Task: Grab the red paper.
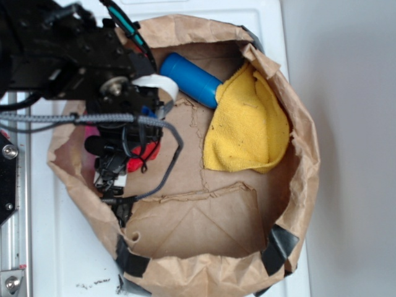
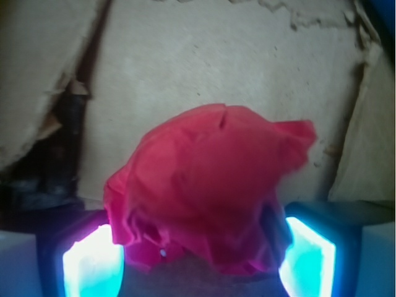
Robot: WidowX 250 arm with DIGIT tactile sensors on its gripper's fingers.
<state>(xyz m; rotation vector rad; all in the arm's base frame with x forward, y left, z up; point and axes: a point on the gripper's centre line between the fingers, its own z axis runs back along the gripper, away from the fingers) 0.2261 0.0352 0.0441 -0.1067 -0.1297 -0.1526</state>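
While the black robot gripper (image 2: 198, 260) clamps both glowing pads on the crumpled bright red paper wad (image 2: 210, 185), wad sits inside the brown paper bag (image 1: 297, 204), w/ yellow cloth (image 1: 247, 124) & blue cylinder (image 1: 192, 79) well apart.

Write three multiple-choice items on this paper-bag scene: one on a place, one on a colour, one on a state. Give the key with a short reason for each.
1. Where does the red paper sit?
A. Between the gripper's fingers
B. On the yellow cloth
C. Outside the brown paper bag

2. What colour is the cylinder beside the yellow cloth?
A. Green
B. Blue
C. White

3. How does the cylinder lie?
A. Standing upright
B. Held in the fingers
C. On its side

Key: 1 A, the wrist view shows the wad flanked by both glowing fingers. 2 B, the exterior view shows it blue. 3 C, its long side rests on the floor of the brown paper bag, one end at the cloth.
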